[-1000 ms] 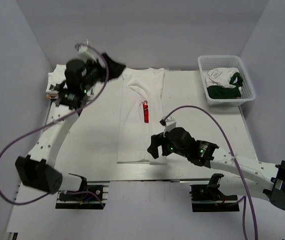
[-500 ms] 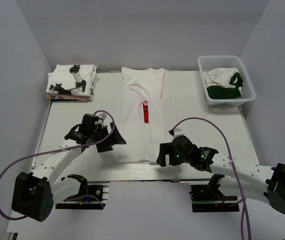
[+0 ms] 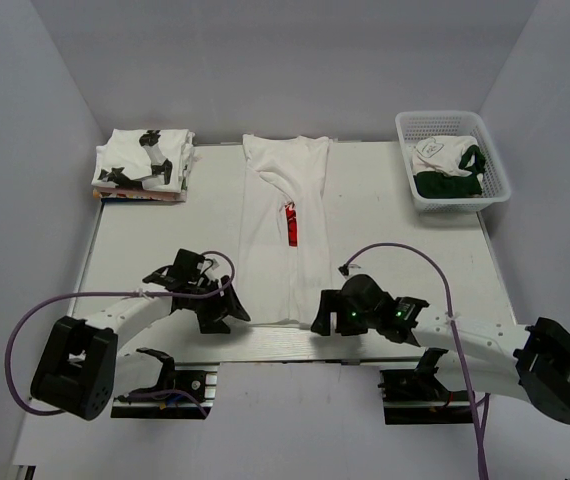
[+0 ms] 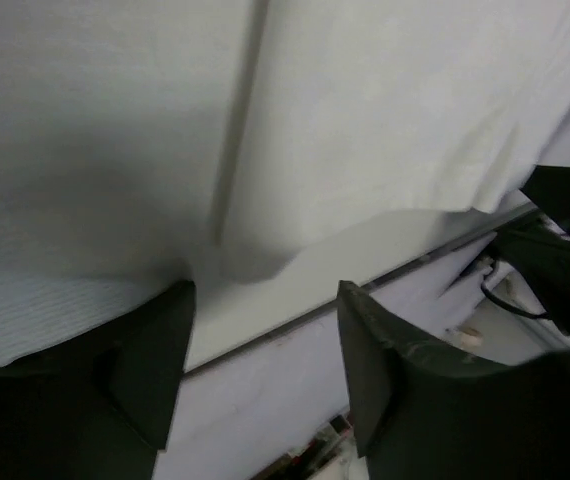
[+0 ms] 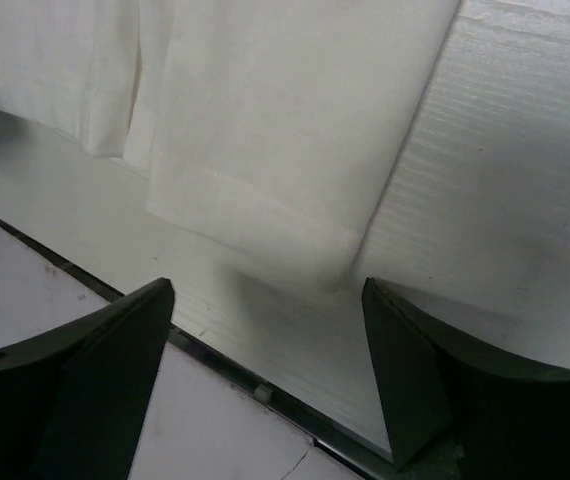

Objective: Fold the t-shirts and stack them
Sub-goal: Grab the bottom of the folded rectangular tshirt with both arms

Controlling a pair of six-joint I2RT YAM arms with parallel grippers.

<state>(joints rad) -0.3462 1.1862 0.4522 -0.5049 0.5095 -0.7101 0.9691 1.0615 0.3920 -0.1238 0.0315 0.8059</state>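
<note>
So, your long-folded t-shirt (image 3: 283, 240) with the red logo lies down the middle of the table (image 3: 165, 230). Your left gripper (image 3: 227, 315) sits at its near-left hem corner and your right gripper (image 3: 320, 322) at the near-right one. Both have their jaws spread wide, gripping nothing.

White table (image 3: 145, 240), plain pale grey walls (image 3: 295, 70) on three sides, even light

White table (image 3: 165, 230), top view. A white t-shirt (image 3: 280, 250) with a red print, folded into a long strip, spans the middle from 6 to 12 o'clock. Stack of folded shirts (image 3: 143, 165) at 10 o'clock; mesh basket (image 3: 450, 203) at 2 o'clock.
</note>
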